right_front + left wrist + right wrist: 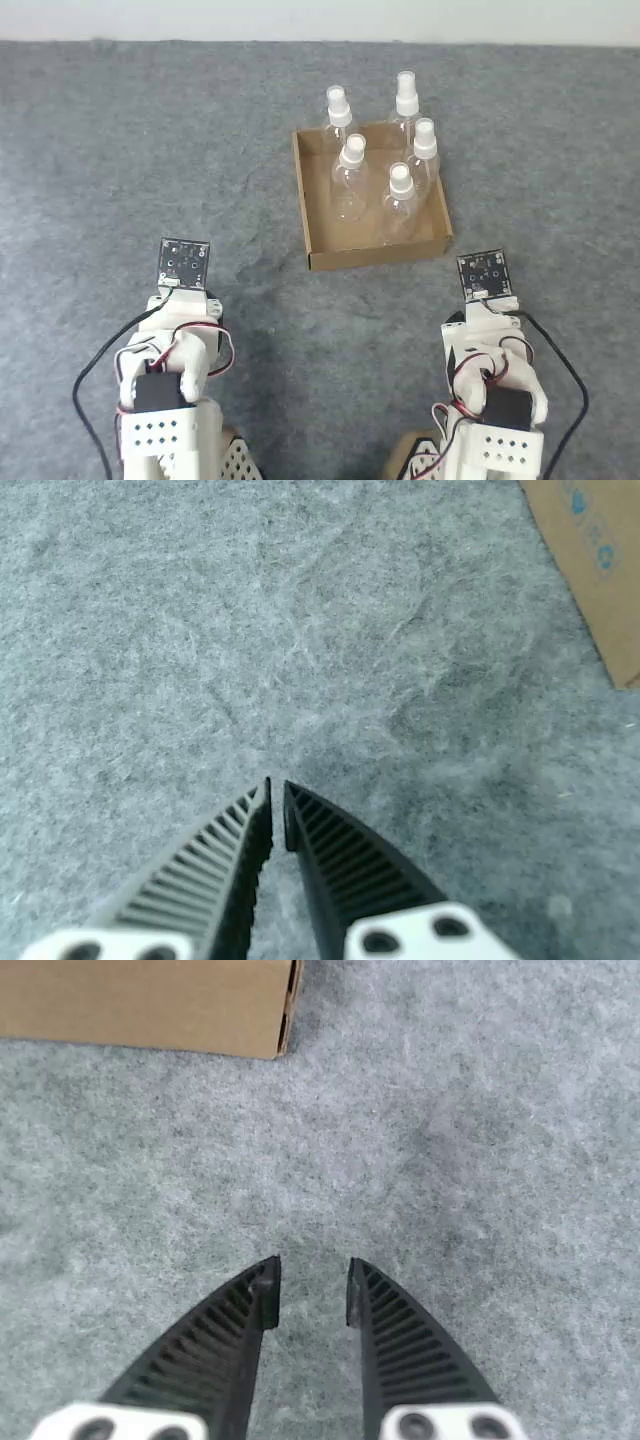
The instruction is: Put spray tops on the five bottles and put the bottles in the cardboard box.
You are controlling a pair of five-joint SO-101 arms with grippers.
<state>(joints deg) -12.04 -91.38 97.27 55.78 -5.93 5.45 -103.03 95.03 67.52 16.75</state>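
Five clear bottles with white spray tops stand upright in the cardboard box [375, 256]: two at the back [338, 108] [406, 96], one at the right [424, 142], and two nearer the front [352, 158] [401, 184]. Both arms sit pulled back at the near edge, well short of the box. My left gripper [277, 784] hangs over bare carpet, shut with nothing in it. A box corner [592, 570] shows beyond it. My right gripper [311, 1262] is open a little and empty, with the box wall [140, 1000] ahead.
Grey carpet [150, 150] covers the whole table. The left arm's body [170, 370] and the right arm's body [495, 380] stand at the near edge with looped cables beside them.
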